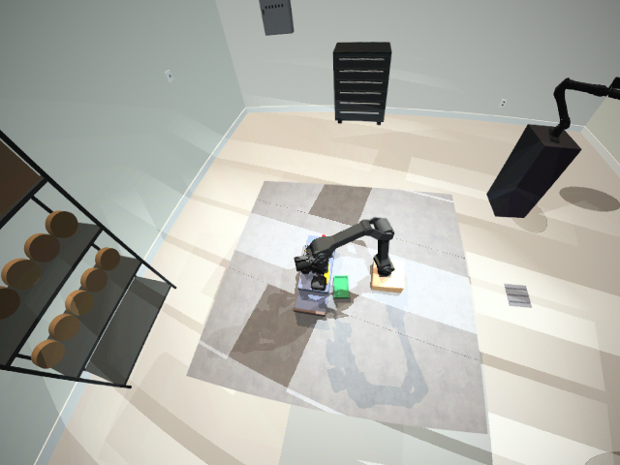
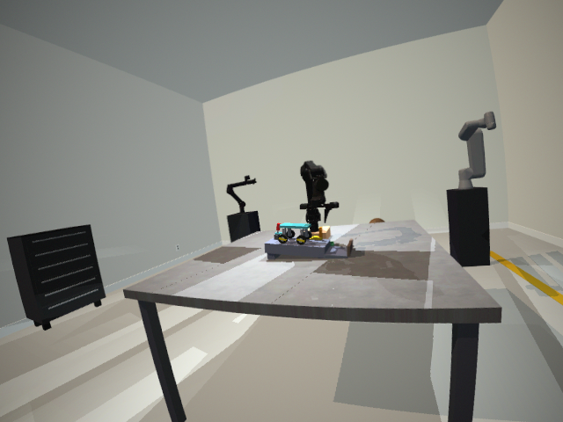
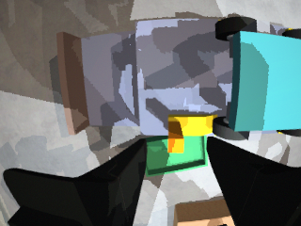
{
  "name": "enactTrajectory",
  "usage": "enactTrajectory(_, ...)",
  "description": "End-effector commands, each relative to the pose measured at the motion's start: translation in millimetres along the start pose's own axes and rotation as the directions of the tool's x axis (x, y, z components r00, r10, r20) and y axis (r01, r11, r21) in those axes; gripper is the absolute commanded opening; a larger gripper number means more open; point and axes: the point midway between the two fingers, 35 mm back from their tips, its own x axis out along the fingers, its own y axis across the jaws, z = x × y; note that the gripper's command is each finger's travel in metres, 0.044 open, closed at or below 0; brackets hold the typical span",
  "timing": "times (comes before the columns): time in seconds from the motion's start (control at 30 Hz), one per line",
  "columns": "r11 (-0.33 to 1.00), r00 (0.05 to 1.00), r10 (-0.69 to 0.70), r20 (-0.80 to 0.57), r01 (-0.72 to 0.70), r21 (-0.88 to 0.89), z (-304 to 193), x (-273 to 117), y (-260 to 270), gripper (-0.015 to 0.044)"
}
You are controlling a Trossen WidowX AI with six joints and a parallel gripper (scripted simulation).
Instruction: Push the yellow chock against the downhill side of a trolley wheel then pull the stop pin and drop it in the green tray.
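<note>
The trolley, with its teal deck, stands on the grey-blue ramp. The red-headed stop pin is upright at its uphill end. The yellow chock lies at the ramp's side edge on the downhill side of a wheel. Its end appears to meet that wheel in the wrist view; exact contact is unclear. Its orange handle stands between the fingers of my gripper, which is open, with a gap on both sides. The black base is not visible.
The green tray is beside the ramp, between it and the arm's wooden base block. A brown end board closes the ramp's downhill end.
</note>
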Motion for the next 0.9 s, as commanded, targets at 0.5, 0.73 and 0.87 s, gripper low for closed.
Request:
enactTrajectory(0.5, 0.828, 0.996, -0.077, 0.043, 0.088, -0.554, 29, -18, -84, 0.019)
enactTrajectory(0.73, 0.649, 0.992, -0.127, 0.027, 0.104, -0.754, 31, -22, -115, 0.019)
enactTrajectory(0.87, 0.526, 0.988, -0.155, 0.014, 0.095, -0.845, 31, -24, -133, 0.019)
